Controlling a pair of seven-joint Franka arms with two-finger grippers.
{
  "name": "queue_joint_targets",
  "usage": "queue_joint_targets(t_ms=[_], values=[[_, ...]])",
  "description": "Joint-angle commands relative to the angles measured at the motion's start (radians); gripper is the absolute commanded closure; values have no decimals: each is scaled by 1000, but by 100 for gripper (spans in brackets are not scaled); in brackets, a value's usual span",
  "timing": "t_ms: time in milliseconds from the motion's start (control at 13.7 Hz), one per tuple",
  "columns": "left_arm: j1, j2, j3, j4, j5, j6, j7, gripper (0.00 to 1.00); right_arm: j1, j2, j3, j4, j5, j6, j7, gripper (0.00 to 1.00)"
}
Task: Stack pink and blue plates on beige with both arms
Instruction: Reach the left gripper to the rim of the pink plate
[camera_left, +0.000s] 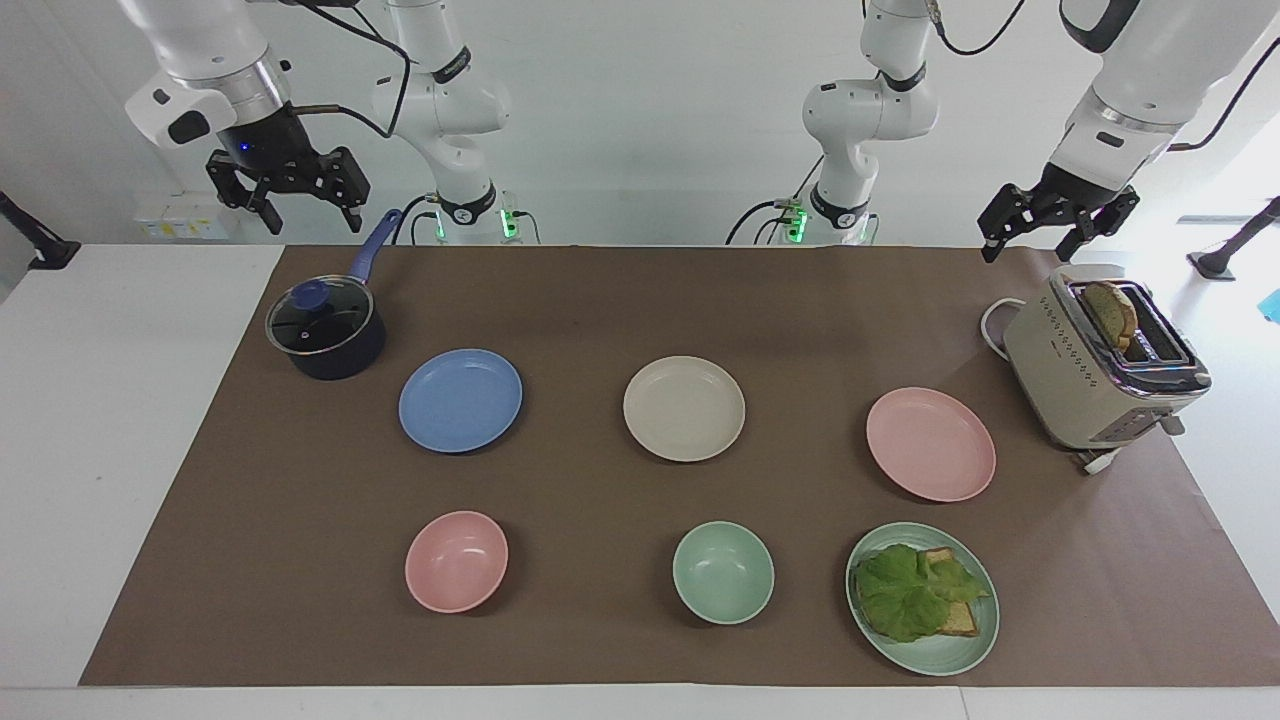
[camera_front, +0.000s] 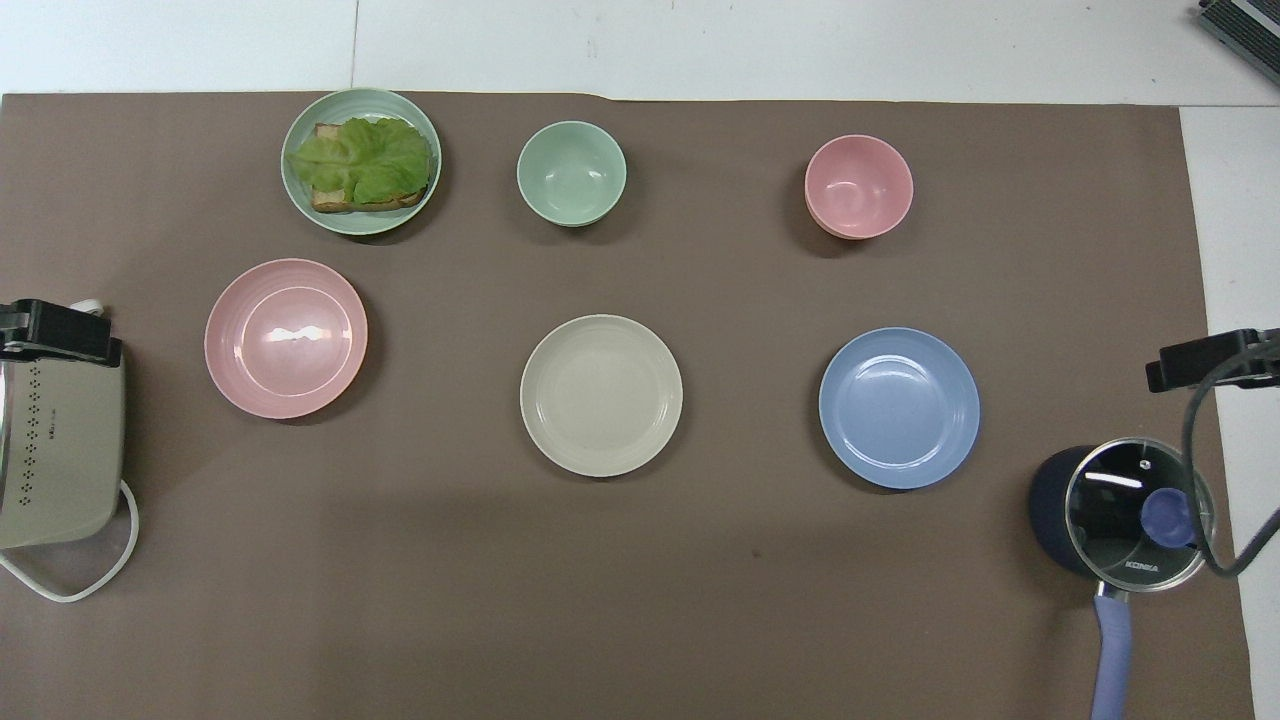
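Three equal plates lie in a row across the brown mat. The beige plate (camera_left: 684, 408) (camera_front: 601, 395) is in the middle. The blue plate (camera_left: 460, 400) (camera_front: 899, 407) lies toward the right arm's end and the pink plate (camera_left: 930, 443) (camera_front: 286, 338) toward the left arm's end. All three are bare and apart from each other. My right gripper (camera_left: 312, 222) hangs open in the air above the pot's end of the mat, holding nothing. My left gripper (camera_left: 1028, 250) hangs open above the mat's edge by the toaster, also holding nothing. Only a black part of each gripper shows in the overhead view.
A dark pot with a glass lid (camera_left: 325, 330) stands beside the blue plate, a beige toaster (camera_left: 1100, 365) with bread beside the pink plate. Farther from the robots sit a pink bowl (camera_left: 456, 561), a green bowl (camera_left: 723, 572) and a green plate (camera_left: 940, 660) with a lettuce sandwich.
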Motion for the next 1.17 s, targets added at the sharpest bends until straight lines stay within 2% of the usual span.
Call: queue_joint_targets(t_ms=[0,146,292,584,731,1096], values=[[4,-8,-1,6,-11,-17,-3,0,-5,-16,0,-17,10,8,-18,0],[5,-17,4,-20,-12,-8,-4,0,-5,-16,0,-17,10,8,-18,0],[31,-14,8,-107,-12,44,-4,0,-5,-16,0,-17,10,8,-18,0],[74,-3,8,-331,-12,356,-3,0,-5,-16,0,-17,10,8,-18,0],[93,40,8,-411,-12,484,-3,0,-7,-16,0,-17,10,8,-18,0],[114,230,8,-431,-12,659,-7,0,-5,-16,0,-17,10,8,-18,0]])
